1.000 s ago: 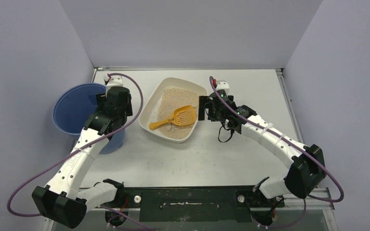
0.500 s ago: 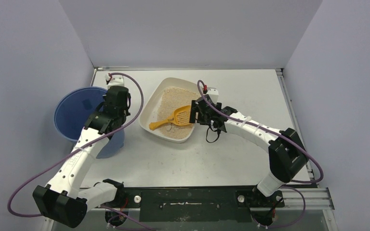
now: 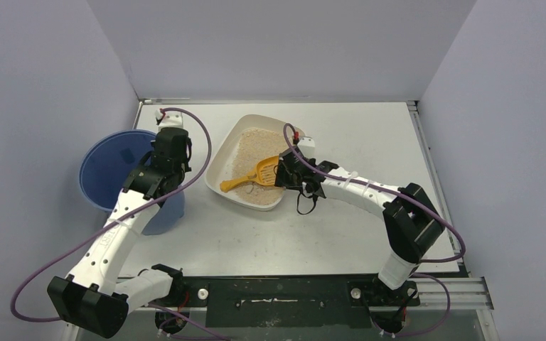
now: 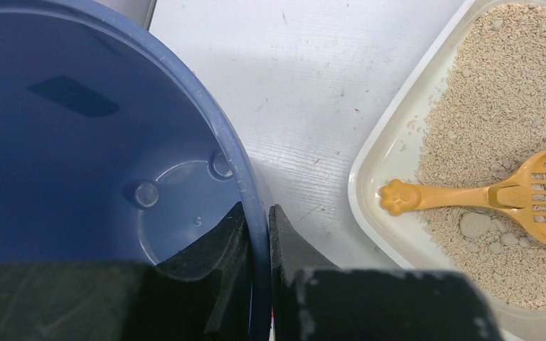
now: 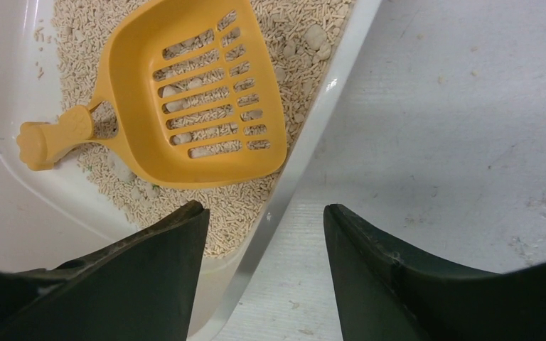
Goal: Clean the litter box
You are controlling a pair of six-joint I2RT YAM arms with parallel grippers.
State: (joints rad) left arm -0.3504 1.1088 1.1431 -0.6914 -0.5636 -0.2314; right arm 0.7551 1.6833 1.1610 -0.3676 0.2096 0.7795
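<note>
A: Okay, quick, what differs from a second ago?

B: The right gripper (image 5: 263, 213) has moved left. It was outside the litter box (image 3: 220, 158), off its right side. Now it straddles the box's near-right wall, with one finger over the litter (image 5: 284, 42) and the other over the table (image 3: 355, 135).

A: Jaws?

B: Narrower than before but still spread. The wall sits in the gap and neither pad touches it.

A: Left side?

B: The left gripper (image 4: 258, 249) was wide above the blue bucket (image 3: 106, 167). Now it is pinched on the bucket's rim on the side nearest the box, one finger inside and one outside.

A: Anything else shifted?

B: The box and bucket are about where they were. The orange scoop (image 3: 263, 172) is in the same spot.

A: Where's the box?

B: Mid-table toward the back, turned at an angle, just right of the bucket but not touching it.

A: Counts?

B: One litter box, one scoop and one bucket, plus two arms with two grippers. The scoop lies flat on the litter with its handle end resting on the near-left wall. There are pale lumps in the litter, too small to count.
</note>
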